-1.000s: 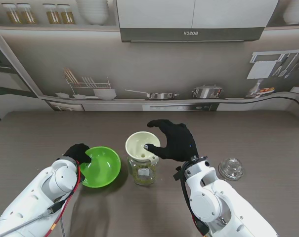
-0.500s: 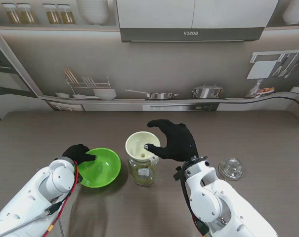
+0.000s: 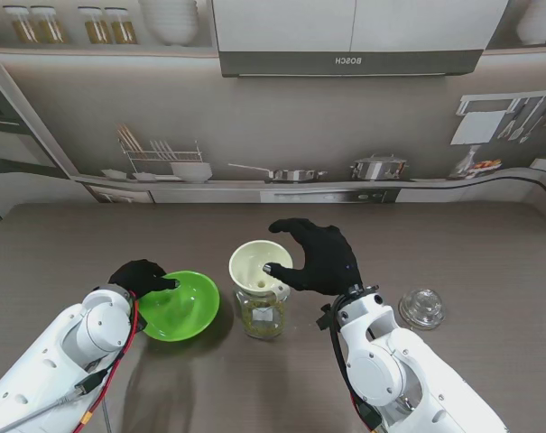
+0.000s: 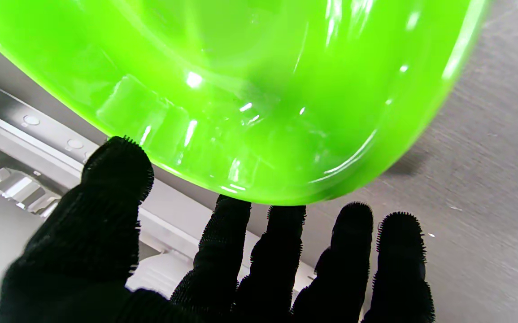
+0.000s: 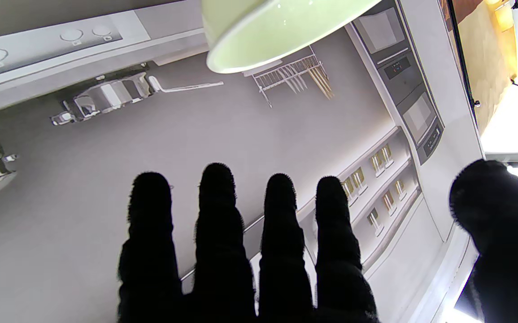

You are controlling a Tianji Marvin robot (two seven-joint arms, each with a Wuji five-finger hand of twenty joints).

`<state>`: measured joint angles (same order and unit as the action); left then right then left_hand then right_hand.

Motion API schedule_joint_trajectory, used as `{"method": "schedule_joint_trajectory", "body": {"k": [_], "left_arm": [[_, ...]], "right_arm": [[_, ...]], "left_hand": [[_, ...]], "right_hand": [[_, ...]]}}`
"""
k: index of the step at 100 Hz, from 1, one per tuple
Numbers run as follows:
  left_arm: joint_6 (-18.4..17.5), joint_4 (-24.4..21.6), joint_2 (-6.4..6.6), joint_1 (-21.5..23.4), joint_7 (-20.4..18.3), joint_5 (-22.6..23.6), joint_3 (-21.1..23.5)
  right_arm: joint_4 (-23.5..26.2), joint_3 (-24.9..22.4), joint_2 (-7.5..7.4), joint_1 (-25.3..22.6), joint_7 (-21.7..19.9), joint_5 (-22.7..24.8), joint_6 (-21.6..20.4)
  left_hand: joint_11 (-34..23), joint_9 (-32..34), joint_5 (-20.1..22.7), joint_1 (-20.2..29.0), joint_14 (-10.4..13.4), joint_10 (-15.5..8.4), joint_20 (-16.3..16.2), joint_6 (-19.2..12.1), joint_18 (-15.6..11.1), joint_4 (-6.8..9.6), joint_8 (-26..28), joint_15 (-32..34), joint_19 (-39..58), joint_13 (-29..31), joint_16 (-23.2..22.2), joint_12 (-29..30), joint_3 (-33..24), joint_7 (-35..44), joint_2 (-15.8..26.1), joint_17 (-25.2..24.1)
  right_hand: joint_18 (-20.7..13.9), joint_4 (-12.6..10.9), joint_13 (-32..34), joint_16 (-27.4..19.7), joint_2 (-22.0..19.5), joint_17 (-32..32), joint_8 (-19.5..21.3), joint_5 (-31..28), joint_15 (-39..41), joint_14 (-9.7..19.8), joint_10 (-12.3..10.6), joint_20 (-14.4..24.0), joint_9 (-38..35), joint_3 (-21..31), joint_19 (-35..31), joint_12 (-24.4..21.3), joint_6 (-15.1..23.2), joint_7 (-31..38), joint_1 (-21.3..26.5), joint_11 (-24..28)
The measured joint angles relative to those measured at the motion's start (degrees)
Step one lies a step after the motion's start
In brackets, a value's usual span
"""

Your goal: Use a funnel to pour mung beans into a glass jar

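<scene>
We work on a grey wood-grain table [image 3: 92, 239] before a printed kitchen backdrop reading BOSCH [image 3: 349, 60] mirrored. Our left hand [image 3: 142, 276] opens at the green bowl's rim; our right hand [image 3: 322, 259] hovers spread beside the funnel [image 3: 257, 263] in the glass jar [image 3: 263, 317].

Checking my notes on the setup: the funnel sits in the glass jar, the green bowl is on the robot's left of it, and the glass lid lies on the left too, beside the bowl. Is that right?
One detail is off. The glass lid lies on the robot's right, beyond the right hand, apart from the green bowl. The stand view shows it. The funnel does sit in the glass jar, with the bowl on its left.
</scene>
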<state>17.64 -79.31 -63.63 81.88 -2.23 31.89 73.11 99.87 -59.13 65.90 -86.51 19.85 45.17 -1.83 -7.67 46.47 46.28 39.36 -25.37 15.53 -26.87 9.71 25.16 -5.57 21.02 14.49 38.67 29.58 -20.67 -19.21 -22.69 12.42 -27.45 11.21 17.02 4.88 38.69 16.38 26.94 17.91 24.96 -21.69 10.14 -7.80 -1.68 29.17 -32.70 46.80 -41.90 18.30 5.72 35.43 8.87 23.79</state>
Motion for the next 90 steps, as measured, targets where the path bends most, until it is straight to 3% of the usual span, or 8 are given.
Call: {"method": "schedule_joint_trajectory", "body": {"k": [27, 42, 52, 61, 90], "left_arm": [[-4.11, -2.26, -0.27, 1.21, 1.65, -1.12, 3.11], [-6.96, -5.5, -0.64, 2.4, 2.47, -6.41, 5.57], [-10.19, -7.99, -0.67, 3.3, 2.25, -7.86, 6.69], [-13.19, -9.96, -0.71, 4.15, 2.08, -9.31, 7.53], [-23.18, -17.14, -0.37, 8.42, 0.64, -10.45, 9.9]], "right_arm": [[-0.01, -0.04, -0.01, 0.0, -0.27, 0.0, 0.03], [0.0, -0.04, -0.05, 0.0, -0.69, -0.04, 0.03], [0.0, -0.01, -0.07, 0.0, -0.74, -0.05, 0.03], [0.01, -0.01, -0.09, 0.01, -0.81, -0.05, 0.06], [0.03, -0.01, -0.12, 0.03, -1.16, -0.1, 0.2]], "left_hand": [[0.85, -2.93, -1.15, 0.08, 0.24, -0.21, 0.02, -0.96, -0.59, 0.01, -1.09, -2.3, -5.91, -3.33, 0.5, 0.9, 3.68, -0.57, 1.68, -2.63], [1.48, -5.17, -4.57, 2.79, 1.79, -0.79, -0.77, -0.35, -2.03, 0.07, -2.21, -4.23, -13.05, -6.1, 0.87, 1.62, 7.4, -2.27, 3.72, -4.05], [1.79, -7.4, -7.78, 3.76, 2.8, -1.74, -2.75, 0.25, -3.32, 0.13, -2.98, -5.11, -18.39, -7.78, 0.91, 2.1, 10.23, -3.58, 5.26, -4.27], [2.02, -8.82, -7.63, 5.71, 4.09, -2.15, -2.87, 0.36, -4.18, 0.79, -3.12, -6.27, -23.21, -8.81, 1.04, 2.25, 10.78, -3.65, 5.96, -4.06], [2.22, -10.36, -8.26, 5.82, 6.26, -3.61, -4.03, -0.4, -5.86, 0.79, -3.24, -7.18, -24.55, -9.32, 1.67, 2.91, 12.22, -3.84, 5.75, -4.38]], "right_hand": [[0.0, 0.0, 0.0, 0.0, 0.0, 0.0, 0.0, 0.0, 0.0, 0.0, 0.0, 0.0, 0.0, 0.0, 0.0, 0.0, 0.0, 0.0, 0.0, 0.0], [0.0, 0.0, 0.0, 0.0, 0.0, 0.0, 0.0, 0.0, 0.0, 0.0, 0.0, 0.0, 0.0, 0.0, 0.0, 0.0, 0.0, 0.0, 0.0, 0.0], [0.0, 0.0, 0.0, 0.0, 0.0, 0.0, 0.0, 0.0, 0.0, 0.0, 0.0, 0.0, 0.0, 0.0, 0.0, 0.0, 0.0, 0.0, 0.0, 0.0], [0.0, 0.0, 0.0, 0.0, 0.0, 0.0, 0.0, 0.0, 0.0, 0.0, 0.0, 0.0, 0.0, 0.0, 0.0, 0.0, 0.0, 0.0, 0.0, 0.0], [0.0, 0.0, 0.0, 0.0, 0.0, 0.0, 0.0, 0.0, 0.0, -0.01, 0.0, 0.0, 0.0, 0.0, 0.0, -0.01, 0.0, 0.0, -0.02, 0.0]]}}
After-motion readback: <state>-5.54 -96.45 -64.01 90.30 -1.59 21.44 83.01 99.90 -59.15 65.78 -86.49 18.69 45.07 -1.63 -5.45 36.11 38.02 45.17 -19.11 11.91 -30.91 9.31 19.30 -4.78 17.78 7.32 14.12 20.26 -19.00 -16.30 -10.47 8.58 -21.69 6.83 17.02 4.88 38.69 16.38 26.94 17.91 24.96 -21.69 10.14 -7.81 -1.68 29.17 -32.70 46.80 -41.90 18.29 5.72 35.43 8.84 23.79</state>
